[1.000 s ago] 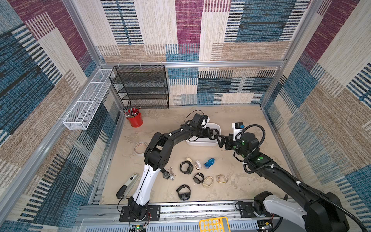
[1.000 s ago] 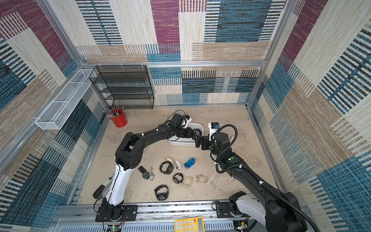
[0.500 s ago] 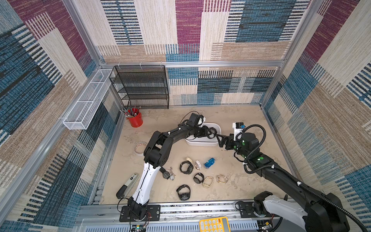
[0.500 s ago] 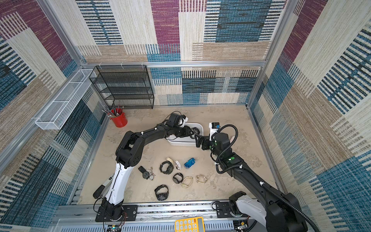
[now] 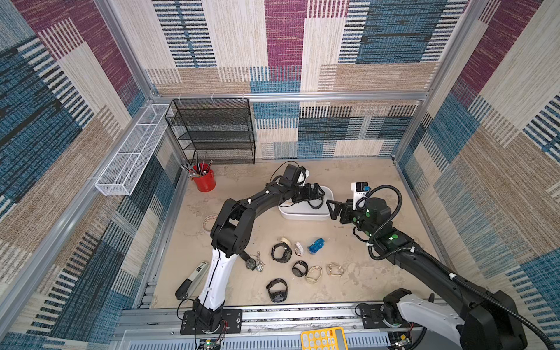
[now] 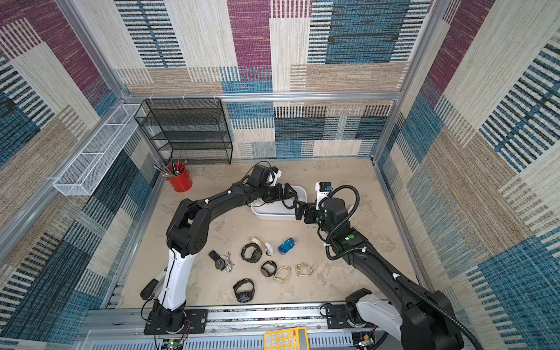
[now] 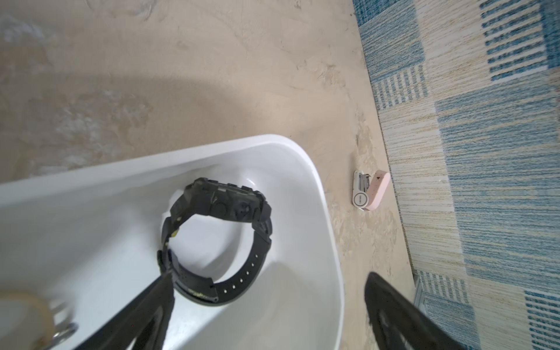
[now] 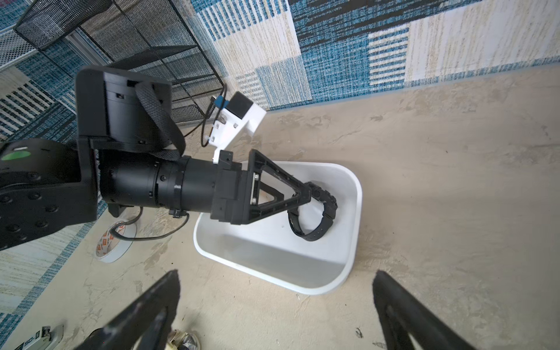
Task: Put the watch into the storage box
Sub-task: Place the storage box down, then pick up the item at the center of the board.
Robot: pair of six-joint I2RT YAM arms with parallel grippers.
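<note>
Beige mottled tabletop (image 5: 242,178), patchwork woven-fabric walls all round. White smooth plastic storage box with rounded corners (image 5: 303,215) sits mid-table, toward the back. Chunky black digital watch with rubber strap (image 7: 218,209) is inside the box, standing on edge near one rounded end, strap buckled into a loop. Left gripper (image 7: 268,275) is over the box with its fingers wide apart, clamping nothing. One fingertip (image 7: 160,285) overlaps the strap by the buckle; can't confirm contact. Right gripper (image 8: 275,272) is raised, just outside the box's end, fingers wide apart and empty. Loose watches (image 5: 280,251) lie on the near table, well apart from the box. Red cylindrical pen cup (image 5: 203,181) back left.
</note>
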